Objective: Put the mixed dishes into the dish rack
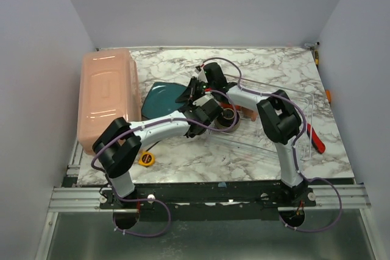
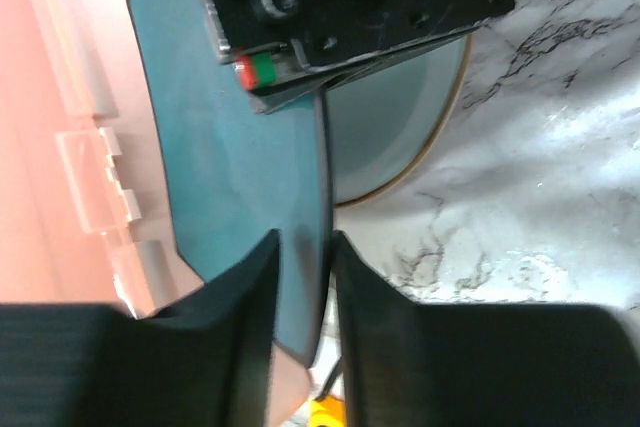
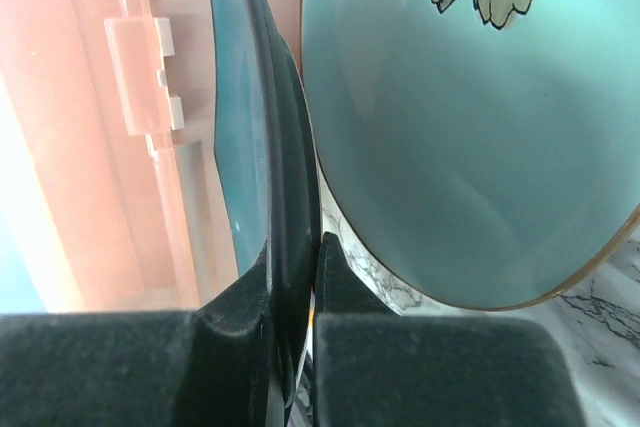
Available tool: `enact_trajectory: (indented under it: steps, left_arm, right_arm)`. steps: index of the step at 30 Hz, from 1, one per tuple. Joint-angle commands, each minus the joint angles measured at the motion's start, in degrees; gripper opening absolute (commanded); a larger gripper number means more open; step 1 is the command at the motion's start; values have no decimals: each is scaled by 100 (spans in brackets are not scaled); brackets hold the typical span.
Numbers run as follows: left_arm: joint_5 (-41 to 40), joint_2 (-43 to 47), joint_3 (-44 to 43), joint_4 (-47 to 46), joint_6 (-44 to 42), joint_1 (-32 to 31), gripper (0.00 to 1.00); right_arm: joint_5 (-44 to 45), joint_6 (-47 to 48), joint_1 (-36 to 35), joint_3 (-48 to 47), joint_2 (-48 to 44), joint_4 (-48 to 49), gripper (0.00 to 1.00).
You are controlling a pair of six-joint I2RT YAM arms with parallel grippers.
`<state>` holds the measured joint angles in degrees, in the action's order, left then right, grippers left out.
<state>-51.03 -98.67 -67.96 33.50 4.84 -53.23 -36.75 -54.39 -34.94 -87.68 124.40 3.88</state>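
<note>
Over the marble counter (image 1: 201, 156), around ten o'clock, the right fingers (image 3: 420, 367) are clamping the glossy teal plate (image 1: 161, 97); the left fingers (image 2: 200, 367) are straddling its rim, slightly apart.

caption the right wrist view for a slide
Right end effector pinching teal rounded-square plate by its rim, salmon-pink plastic tub alongside
</note>
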Motion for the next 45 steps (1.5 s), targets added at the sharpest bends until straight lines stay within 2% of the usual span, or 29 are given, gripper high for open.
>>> enact_trajectory:
  steps: [1,4,5,6,12,14,17,22,25,29,33,36,45]
  left_arm:
    - [-159,816,-193,100,333,-143,38]
    - [28,1290,-382,493,453,-170,48]
    - [153,1490,-484,604,485,-170,57]
    - [346,1671,-615,708,498,-170,61]
    - [1819,2839,-1403,794,395,-146,68]
    - [2270,3099,-1624,702,321,-101,70]
    - [2474,3339,-1853,516,131,-47,71]
    - [2027,3551,-1817,-88,-333,102,73]
    - [2002,3803,-1417,-661,-457,260,73]
    - [2173,4102,-749,-1308,-585,563,73]
    - [2355,4236,-384,-1456,-531,689,73]
    - [2482,4346,-166,-1582,-519,704,73]
    - [2546,4477,114,-1582,-511,705,73]
  right_arm:
    - [-30,341,-72,112,-375,572,0]
    - [246,685,-72,71,-661,218,0]
    - [428,851,-74,34,-756,59,0]
    - [652,1056,-75,15,-889,-137,0]
    - [1929,2468,-68,-86,-1741,-1372,0]
    - [2101,3102,-74,-55,-2101,-1646,0]
    - [2378,4002,-75,80,-2760,-2076,0]
    - [3029,5246,-75,323,-4186,-2652,0]
    - [3313,6081,-72,510,-5089,-2907,0]
    - [3795,7083,-75,452,-5924,-3779,0]
    - [5070,7775,-73,165,-6138,-4992,0]
    - [6065,8297,-72,347,-6380,-5430,0]
    - [6705,9204,-75,651,-6969,-6295,0]
